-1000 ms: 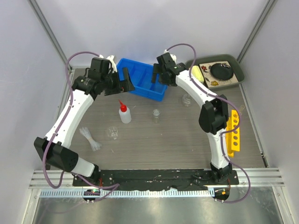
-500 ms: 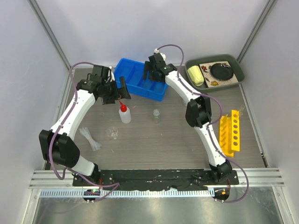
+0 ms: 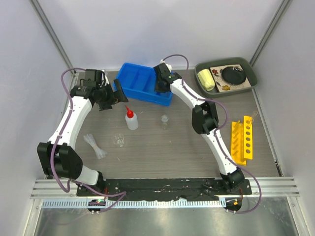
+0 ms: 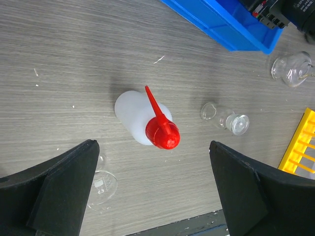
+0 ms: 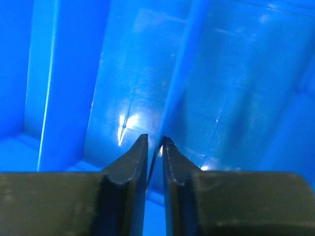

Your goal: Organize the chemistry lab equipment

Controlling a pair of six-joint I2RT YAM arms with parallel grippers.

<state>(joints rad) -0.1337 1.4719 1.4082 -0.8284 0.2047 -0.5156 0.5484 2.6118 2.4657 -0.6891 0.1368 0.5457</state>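
Note:
A white squeeze bottle [image 3: 131,121] with a red nozzle [image 4: 161,132] stands upright on the table. My left gripper [image 3: 114,96] hovers above it, open and empty [image 4: 152,160]. A small clear beaker [image 3: 164,121] lies right of the bottle. A glass flask [image 3: 118,141] and a bunch of clear pipettes [image 3: 96,146] sit nearer the left arm's base. The yellow test-tube rack [image 3: 242,141] lies at the right. Another glass flask [image 4: 294,69] shows only in the left wrist view. My right gripper [image 5: 155,140] is inside the blue bin [image 3: 140,82], shut on a thin wall of the bin [image 5: 221,73].
A dark green tray [image 3: 248,69] with a yellow roll and a black disc sits at the back right. The blue bin [image 4: 221,19] stands at the back centre. The right arm stretches across the table from its base to the bin.
My right gripper has reached left into the blue bin and closed on its wall. The left arm has swung left and down; its gripper stays open. The bin has shifted slightly left.

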